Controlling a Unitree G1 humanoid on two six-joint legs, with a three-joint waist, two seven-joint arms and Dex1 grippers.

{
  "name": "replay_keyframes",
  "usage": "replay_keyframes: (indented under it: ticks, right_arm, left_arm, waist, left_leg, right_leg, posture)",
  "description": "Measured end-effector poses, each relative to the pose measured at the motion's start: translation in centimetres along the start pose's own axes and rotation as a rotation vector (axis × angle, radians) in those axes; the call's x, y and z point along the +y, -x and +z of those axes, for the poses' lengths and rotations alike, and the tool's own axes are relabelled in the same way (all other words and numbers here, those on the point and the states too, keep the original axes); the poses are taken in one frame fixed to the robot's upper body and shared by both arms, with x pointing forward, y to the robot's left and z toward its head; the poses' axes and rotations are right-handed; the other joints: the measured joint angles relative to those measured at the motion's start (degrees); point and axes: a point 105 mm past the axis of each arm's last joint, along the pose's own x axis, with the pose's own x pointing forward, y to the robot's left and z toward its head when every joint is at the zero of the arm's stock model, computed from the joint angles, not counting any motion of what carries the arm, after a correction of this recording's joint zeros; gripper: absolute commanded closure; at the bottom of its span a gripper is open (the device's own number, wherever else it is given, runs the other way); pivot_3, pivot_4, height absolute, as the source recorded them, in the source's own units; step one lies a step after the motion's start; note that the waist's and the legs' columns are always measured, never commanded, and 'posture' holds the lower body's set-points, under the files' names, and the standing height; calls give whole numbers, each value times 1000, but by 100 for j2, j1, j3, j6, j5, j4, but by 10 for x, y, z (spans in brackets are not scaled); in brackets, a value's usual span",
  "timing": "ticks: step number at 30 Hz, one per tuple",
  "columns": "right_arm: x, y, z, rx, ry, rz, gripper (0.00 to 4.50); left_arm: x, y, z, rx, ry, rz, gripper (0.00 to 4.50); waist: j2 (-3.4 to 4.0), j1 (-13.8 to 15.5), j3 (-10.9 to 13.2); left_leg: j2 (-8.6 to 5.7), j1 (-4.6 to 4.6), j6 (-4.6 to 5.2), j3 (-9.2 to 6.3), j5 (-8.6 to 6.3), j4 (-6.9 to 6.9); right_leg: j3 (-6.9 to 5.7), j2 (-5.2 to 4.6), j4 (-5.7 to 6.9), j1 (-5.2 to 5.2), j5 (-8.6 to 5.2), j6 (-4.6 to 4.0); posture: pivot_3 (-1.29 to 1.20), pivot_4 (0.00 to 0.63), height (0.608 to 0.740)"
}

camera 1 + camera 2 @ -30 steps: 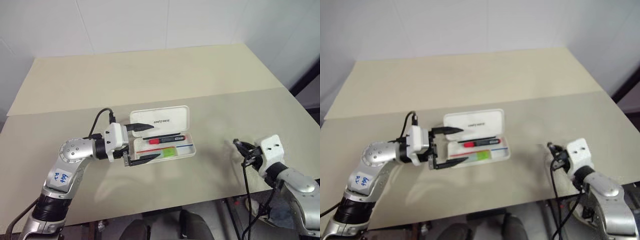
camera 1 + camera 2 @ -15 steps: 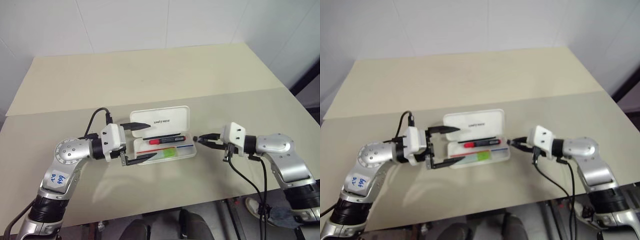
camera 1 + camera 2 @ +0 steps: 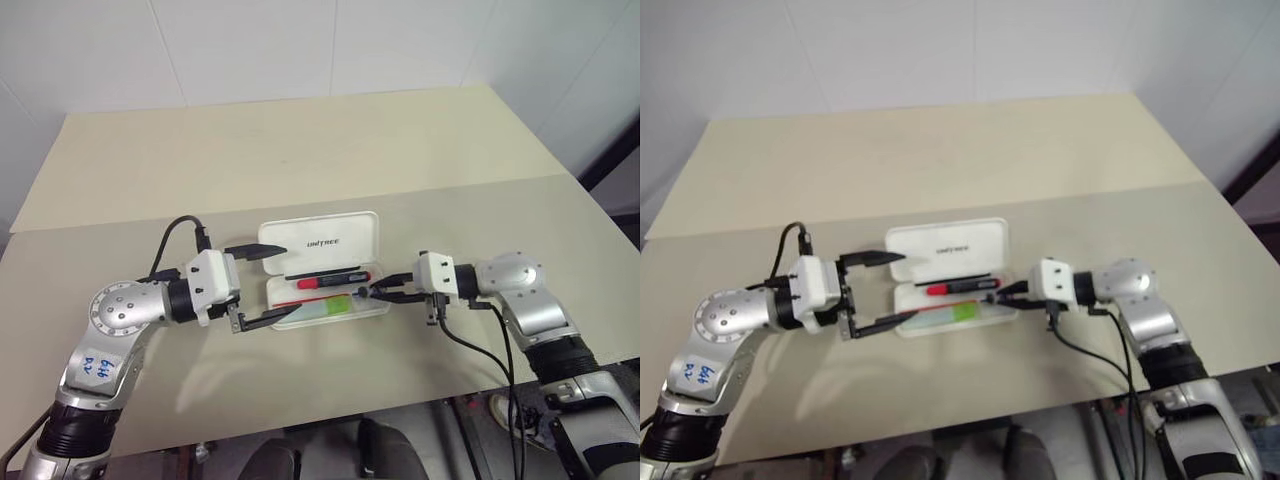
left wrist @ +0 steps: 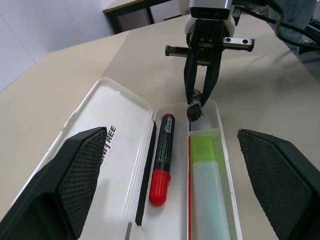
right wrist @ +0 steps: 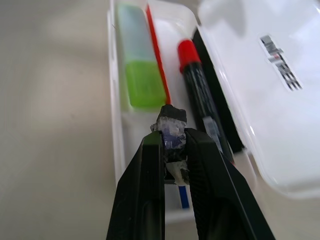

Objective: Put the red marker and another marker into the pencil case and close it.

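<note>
White pencil case (image 3: 325, 272) lies open; right gripper (image 3: 378, 293), pinching a small dark object (image 4: 194, 109), enters from 3 o'clock. Left gripper (image 3: 262, 284) spread. Risk: shoving the case.

A lab-like test room: bare beige table (image 3: 300, 150), white panelled walls (image 3: 250, 45).

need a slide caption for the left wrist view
Right tool, shut on a small dark object, at the open pencil case's end; red marker and green marker lie inside.
</note>
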Motion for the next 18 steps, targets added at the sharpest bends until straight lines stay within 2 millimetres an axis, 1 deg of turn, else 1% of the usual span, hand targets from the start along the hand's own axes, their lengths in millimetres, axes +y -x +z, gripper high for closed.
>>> replay_keyframes:
  ticks: [3,9,16,17,18]
  right_arm:
    - [1,0,-3,7,-2,22,3892]
    - [1,2,-9,19,2,37,3892]
    - [-10,6,-8,37,38,32,3892]
    - [-11,6,-9,38,43,32,3427]
    - [-12,5,-9,36,46,30,3206]
  left_arm:
    - [-3,0,1,1,1,0,0]
    - [-2,1,1,5,-1,17,0]
    - [-1,1,1,6,-2,22,0]
    - [-1,1,1,6,-3,23,0]
    - [-1,1,1,7,-3,23,0]
  waist:
    - [0,5,0]
    - [0,-3,0]
    - [1,-15,0]
    - [1,-16,1]
    - [1,-19,1]
  left_leg:
    - [-1,0,0,-1,0,0]
    - [0,0,0,-1,0,-1]
    - [1,1,0,1,0,0]
    - [1,1,0,1,0,0]
    - [0,1,0,1,0,0]
  right_leg:
    - [0,-2,2,0,1,-2]
    - [0,1,1,-1,2,-2]
    - [-1,0,4,-2,2,-3]
    - [-1,0,4,-2,2,-3]
    - [-1,0,4,-1,2,-3]
  posture:
    - [0,150,740]
    - [0,150,740]
    - [0,150,740]
    - [0,150,740]
    - [0,150,740]
